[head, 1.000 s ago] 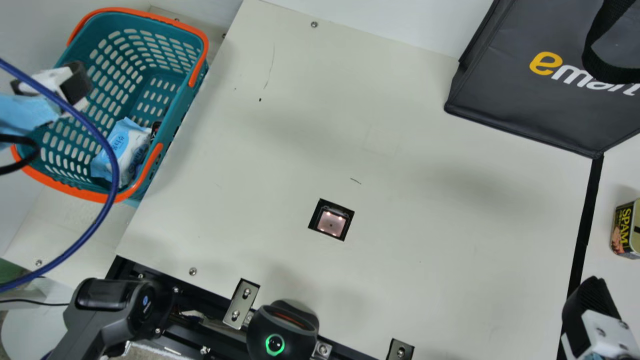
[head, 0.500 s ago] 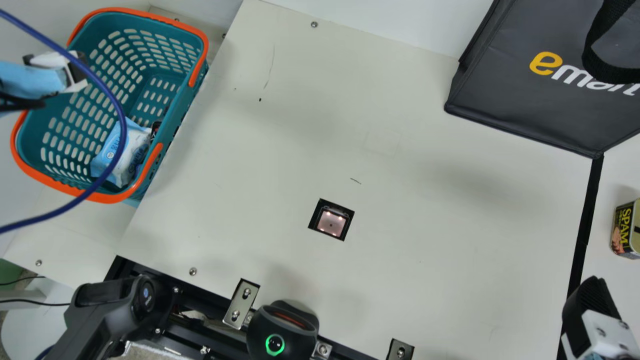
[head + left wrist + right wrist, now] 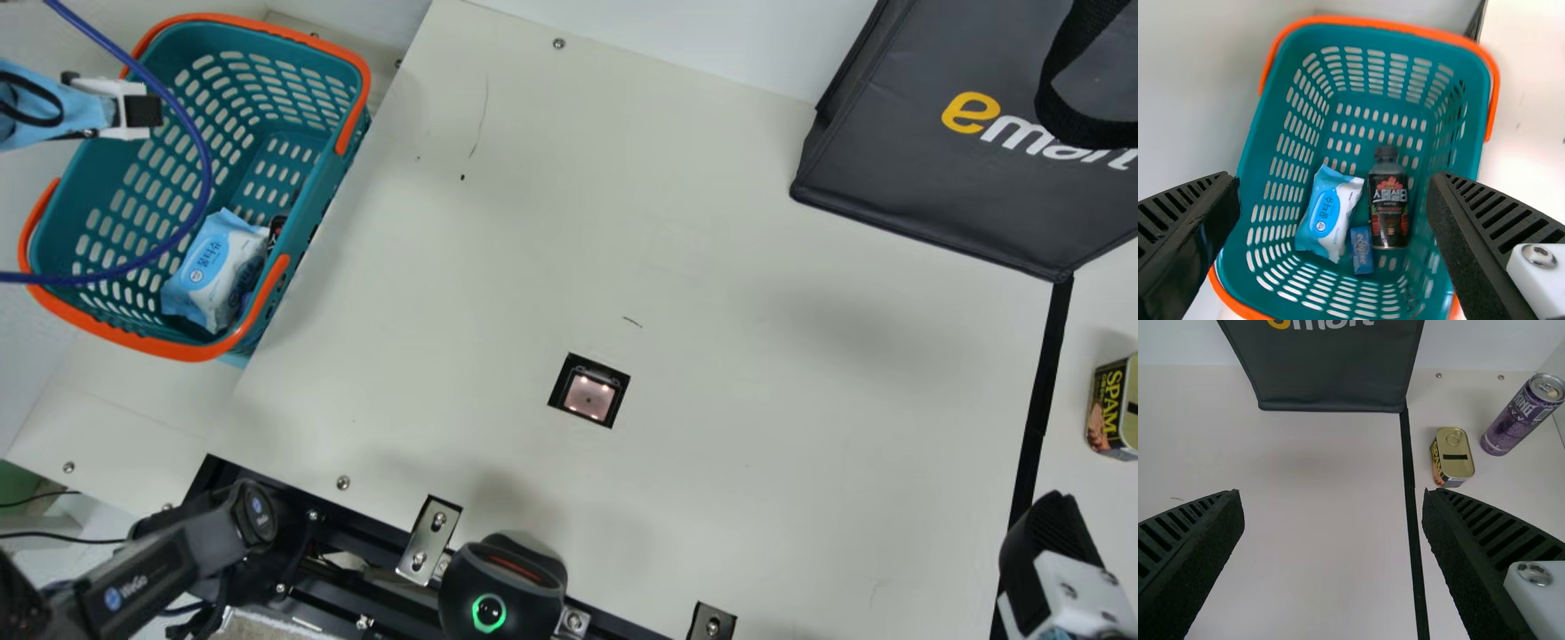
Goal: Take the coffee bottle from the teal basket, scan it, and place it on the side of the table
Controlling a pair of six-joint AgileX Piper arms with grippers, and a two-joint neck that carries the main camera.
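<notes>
The left pincer [image 3: 144, 111], spread wide and empty, hangs over the teal basket [image 3: 1365, 40], where the coffee bottle [image 3: 1389, 213] lies beside a small blue packet [image 3: 1362, 251] and a pack of wipes [image 3: 1327, 213]. Across the worktop [image 3: 711, 356], the right pincer [image 3: 1049, 542], also wide apart and empty, hovers near a rectangular tin [image 3: 1453, 457] and a purple can [image 3: 1519, 420].

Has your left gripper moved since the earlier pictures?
Yes. In the main view, my left gripper has shifted up the picture, along the left side of the unmoved teal basket.
</notes>
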